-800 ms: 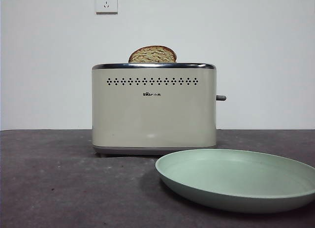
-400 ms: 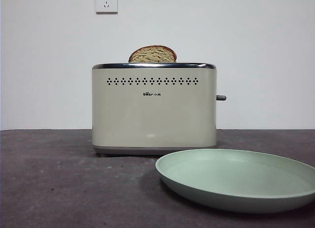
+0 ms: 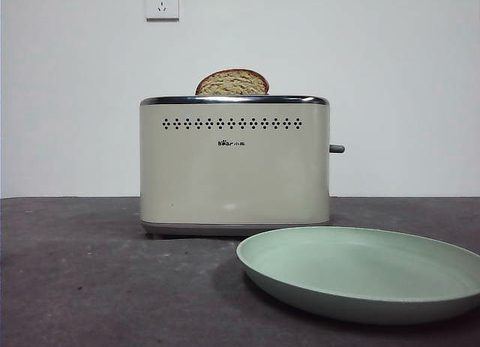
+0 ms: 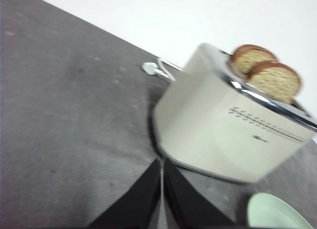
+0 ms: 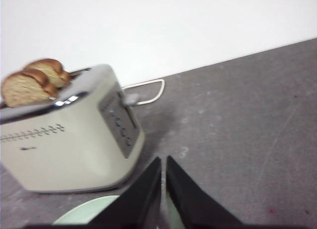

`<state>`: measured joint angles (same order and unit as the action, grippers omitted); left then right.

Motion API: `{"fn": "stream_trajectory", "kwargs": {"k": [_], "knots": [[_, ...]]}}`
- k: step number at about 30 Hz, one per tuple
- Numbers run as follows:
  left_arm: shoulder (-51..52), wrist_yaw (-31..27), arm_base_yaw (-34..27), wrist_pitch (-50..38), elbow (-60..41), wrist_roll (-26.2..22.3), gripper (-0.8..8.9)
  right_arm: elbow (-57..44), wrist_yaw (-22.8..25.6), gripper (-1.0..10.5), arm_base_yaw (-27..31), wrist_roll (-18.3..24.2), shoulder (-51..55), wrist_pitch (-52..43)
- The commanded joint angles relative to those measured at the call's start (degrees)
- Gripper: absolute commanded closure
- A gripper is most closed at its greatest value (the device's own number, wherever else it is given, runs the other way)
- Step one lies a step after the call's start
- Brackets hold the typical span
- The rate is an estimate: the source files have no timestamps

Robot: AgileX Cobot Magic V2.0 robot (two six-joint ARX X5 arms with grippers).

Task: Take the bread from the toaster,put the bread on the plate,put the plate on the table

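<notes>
Your bread (image 3: 232, 83): upright in toaster (image 3: 235, 167). Plate (image 3: 360, 272): on worktop (image 3: 90, 279), just in front. Left gripper (image 4: 162, 162), right gripper (image 5: 163, 160): jaws pressed together, holding nothing.

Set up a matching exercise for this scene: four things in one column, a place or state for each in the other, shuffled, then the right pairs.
Things:
1. bread
2. plate
3. toaster
4. left gripper

Places or states:
A. jaws shut, above the table
B. cream box standing on the table
C. poking out of the toaster's top
D. lying empty in front of the toaster

Pairs: 1-C, 2-D, 3-B, 4-A
</notes>
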<state>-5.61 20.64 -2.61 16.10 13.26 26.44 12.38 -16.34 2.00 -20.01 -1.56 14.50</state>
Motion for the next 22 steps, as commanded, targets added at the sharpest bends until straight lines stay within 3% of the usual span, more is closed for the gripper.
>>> {"fn": "stream_trajectory", "kwargs": {"k": [1, 7, 15, 22], "knots": [[-3.52, 3.67, -0.15, 0.72, 4.31, -2.93, 8.06, 4.59, -0.35, 9.4, -0.04, 1.09, -2.54, 3.8], [-12.5, 11.13, -0.15, 5.31, 13.27, -9.53, 8.06, 15.98, -3.23, 9.4, -0.66, 7.28, -11.04, 13.14], [-22.49, 18.29, 1.2, 13.49, 24.52, -16.65, 8.06, 30.73, -4.7, 9.4, -4.31, 18.82, -25.2, 28.41], [-27.65, 18.62, 5.7, 24.55, 31.82, -24.48, 8.06, 37.97, -4.66, 9.4, -9.88, 25.38, -32.96, 38.93]]}}
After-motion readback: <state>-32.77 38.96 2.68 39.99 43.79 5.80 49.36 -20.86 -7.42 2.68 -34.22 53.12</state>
